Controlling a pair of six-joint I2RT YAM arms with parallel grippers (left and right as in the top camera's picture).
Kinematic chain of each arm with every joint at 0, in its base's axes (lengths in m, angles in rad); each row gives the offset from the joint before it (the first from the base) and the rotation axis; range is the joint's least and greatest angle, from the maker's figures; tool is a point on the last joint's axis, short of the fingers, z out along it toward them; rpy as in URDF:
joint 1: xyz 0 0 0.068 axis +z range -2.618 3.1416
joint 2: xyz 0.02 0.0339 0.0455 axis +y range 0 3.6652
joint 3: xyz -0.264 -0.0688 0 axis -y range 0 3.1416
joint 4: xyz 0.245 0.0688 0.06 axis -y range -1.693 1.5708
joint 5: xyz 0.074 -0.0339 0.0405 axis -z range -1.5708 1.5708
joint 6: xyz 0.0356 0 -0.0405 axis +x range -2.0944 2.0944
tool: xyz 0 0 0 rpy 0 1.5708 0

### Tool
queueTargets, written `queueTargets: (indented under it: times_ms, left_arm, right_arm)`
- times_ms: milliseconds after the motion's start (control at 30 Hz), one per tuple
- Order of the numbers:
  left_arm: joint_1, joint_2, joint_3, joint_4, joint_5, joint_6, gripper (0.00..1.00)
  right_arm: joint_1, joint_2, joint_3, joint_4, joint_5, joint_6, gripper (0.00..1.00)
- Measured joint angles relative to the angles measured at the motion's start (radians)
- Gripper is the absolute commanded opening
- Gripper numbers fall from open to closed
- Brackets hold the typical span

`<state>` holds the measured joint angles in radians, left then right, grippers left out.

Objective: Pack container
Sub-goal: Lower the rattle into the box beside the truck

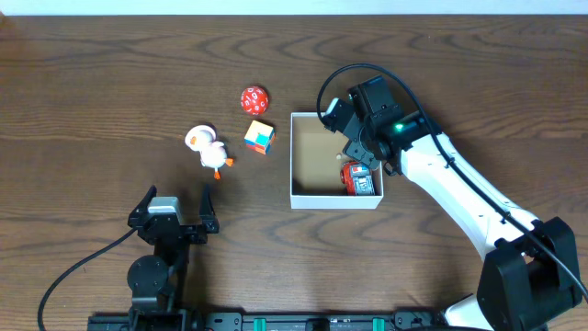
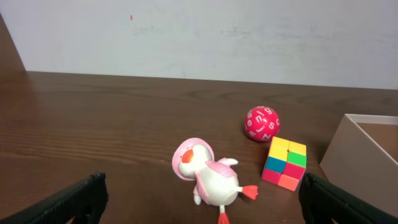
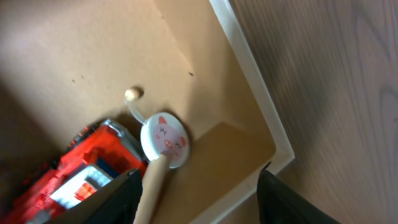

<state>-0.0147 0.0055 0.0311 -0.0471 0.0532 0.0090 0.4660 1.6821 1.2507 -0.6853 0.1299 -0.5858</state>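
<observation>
The container [image 1: 303, 196] is a square white-walled box with a tan inside, right of the table's middle. In it lie a red toy car [image 1: 358, 178] and a pig-faced wooden paddle toy [image 3: 163, 140] next to the red car [image 3: 74, 171]. My right gripper [image 1: 360, 147] hovers open over the container's right corner [image 3: 273, 143], holding nothing. My left gripper [image 1: 175, 210] is open and empty near the front left. A white and pink duck toy [image 1: 209, 149] lies ahead of it, also in the left wrist view [image 2: 208, 177].
A red numbered ball [image 1: 254, 98] and a multicoloured cube [image 1: 260, 137] sit left of the container. Both show in the left wrist view: the ball [image 2: 262, 123], the cube [image 2: 285, 163], and the container's wall [image 2: 348, 155] at the right edge.
</observation>
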Motion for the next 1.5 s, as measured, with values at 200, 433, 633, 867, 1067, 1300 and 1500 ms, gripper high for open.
queueTargets:
  times_ms: [200,433,633,867,1067,1300,1500]
  left_arm:
    - [0.0,0.0,0.0,0.0,0.0,0.0,0.98]
    - [0.0,0.0,0.0,0.0,0.0,0.0,0.98]
    - [0.0,0.0,0.0,0.0,0.0,0.0,0.98]
    - [0.0,0.0,0.0,0.0,0.0,0.0,0.98]
    - [0.0,0.0,0.0,0.0,0.0,0.0,0.98]
    - [0.0,0.0,0.0,0.0,0.0,0.0,0.98]
    - [0.0,0.0,0.0,0.0,0.0,0.0,0.98]
  right_arm:
    - [0.0,0.0,0.0,0.006,-0.018,0.059,0.62]
    - [0.0,0.0,0.0,0.002,-0.025,0.14,0.59]
    - [0.0,0.0,-0.001,-0.052,-0.026,0.225,0.53]
    - [0.001,0.0,-0.001,-0.151,-0.028,0.305,0.53]
    - [0.011,0.0,-0.001,-0.155,-0.029,0.323,0.56]
    - [0.026,0.0,-0.001,-0.124,-0.075,0.333,0.6]
    - [0.028,0.0,-0.001,-0.085,-0.089,0.359,0.66]
